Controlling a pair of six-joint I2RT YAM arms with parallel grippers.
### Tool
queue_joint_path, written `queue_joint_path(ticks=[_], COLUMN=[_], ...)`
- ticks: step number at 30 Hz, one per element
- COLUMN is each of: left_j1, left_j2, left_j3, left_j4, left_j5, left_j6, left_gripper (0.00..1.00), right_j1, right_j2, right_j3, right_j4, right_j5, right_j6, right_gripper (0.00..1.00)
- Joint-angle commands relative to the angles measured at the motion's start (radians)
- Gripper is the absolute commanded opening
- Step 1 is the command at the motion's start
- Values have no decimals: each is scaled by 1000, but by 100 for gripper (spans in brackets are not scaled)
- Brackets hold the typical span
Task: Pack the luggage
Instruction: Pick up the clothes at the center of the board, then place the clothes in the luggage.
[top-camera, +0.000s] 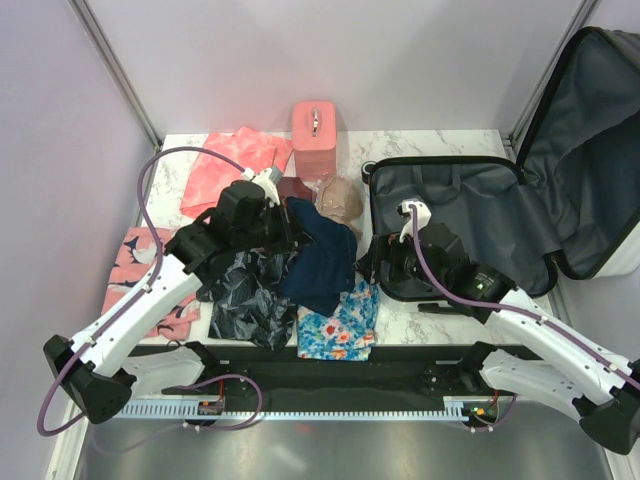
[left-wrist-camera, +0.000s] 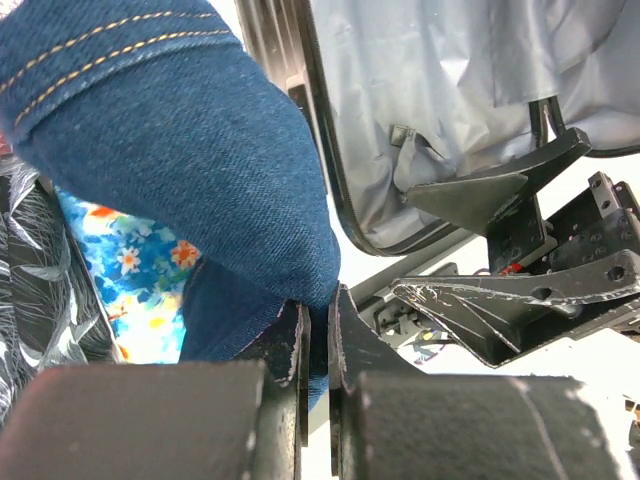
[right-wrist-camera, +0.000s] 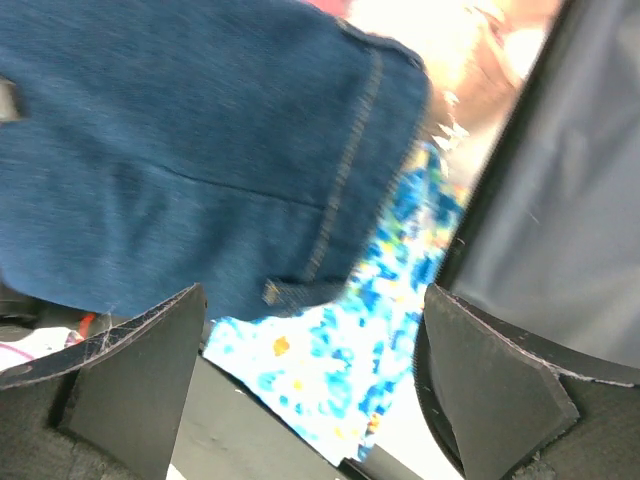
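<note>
The luggage (top-camera: 470, 215) lies open on the right of the table, its dark grey lining bare and its lid (top-camera: 590, 120) leaning back against the wall. A blue denim garment (top-camera: 322, 255) hangs over the clothes pile just left of the luggage. My left gripper (left-wrist-camera: 318, 305) is shut on a fold of the denim (left-wrist-camera: 170, 150), holding it up at the pile's top (top-camera: 290, 225). My right gripper (right-wrist-camera: 312, 300) stands open, holding nothing, by the luggage's near left corner (top-camera: 375, 265). It faces the denim (right-wrist-camera: 180, 150) and a floral cloth (right-wrist-camera: 340, 350). The luggage rim (right-wrist-camera: 560, 200) is at its right.
A pink box case (top-camera: 314, 135) stands at the back centre. Coral cloth (top-camera: 230, 165), pink patterned cloth (top-camera: 135, 260), black patterned cloth (top-camera: 245, 295), blue floral cloth (top-camera: 340, 325) and a beige item (top-camera: 340, 198) lie around the pile. Walls enclose the table.
</note>
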Motion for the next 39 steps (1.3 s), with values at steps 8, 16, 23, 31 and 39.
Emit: queue_joint_path(ticks=[8,16,23,31,39], left_j1=[-21,-43,-97,-144,-201], left_j2=[109,249,382,545,741], left_j3=[304,505,707,960,1120], left_j4=[33,33,34,38,70], left_j5=[68,105,143,192,231], left_j6=[26,55,68,54,31], left_gripper=[2,2,2,2,2], right_j1=[-250,-467,-684,-815,-846], right_j2=[-60,-74,20,59,49], right_j3=[55,44,-11,11,136], right_j4=[59,49,45,36,-252], right_j5=[-177,-261,-336,-347,242], right_j6=[-11,-37,-11,-31,-84], right_gripper=[98,98,98,98,98])
